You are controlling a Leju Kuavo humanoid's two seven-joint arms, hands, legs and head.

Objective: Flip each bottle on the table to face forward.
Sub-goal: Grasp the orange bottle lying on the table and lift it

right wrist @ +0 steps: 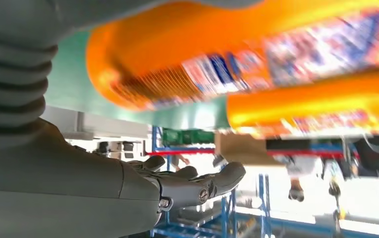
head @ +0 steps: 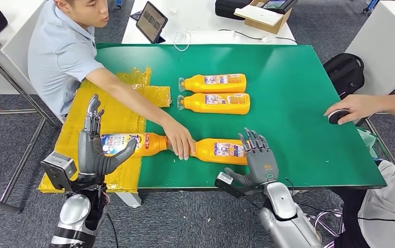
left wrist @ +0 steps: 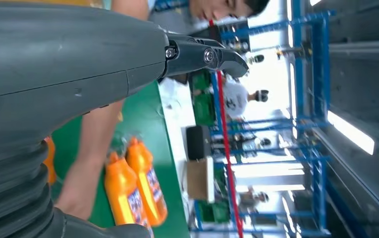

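The left hand (head: 96, 150) is hovering at the bench's (head: 298, 93) near left corner, fingers spread and pointing away from the robot, thumb out to its right, holding nothing. Right beyond its palm, a bottle (head: 128, 144) is lying on yellow sheeting (head: 107, 111), partly hidden by the hand; whether the thumb is touching it cannot be told.

The right hand (head: 257, 157) is hanging over the near edge, fingers apart and empty, fingertips (head: 252, 138) reaching just over the end of a second bottle (head: 218, 151) lying on the green top. Contact cannot be told; the right wrist view is showing this bottle blurred and close.

Between the two hands, a person's hand (head: 179, 144) is resting where the two near bottles are meeting, the arm stretching in from beyond the left hand.

Farther out, ahead of both hands, two more bottles are lying side by side, caps toward the left: the nearer one (head: 214, 103) and the far one (head: 213, 83), just apart.

Well off to the right of the right hand, another person's hand (head: 352, 107) is covering a dark object (head: 335, 117) at the bench edge.
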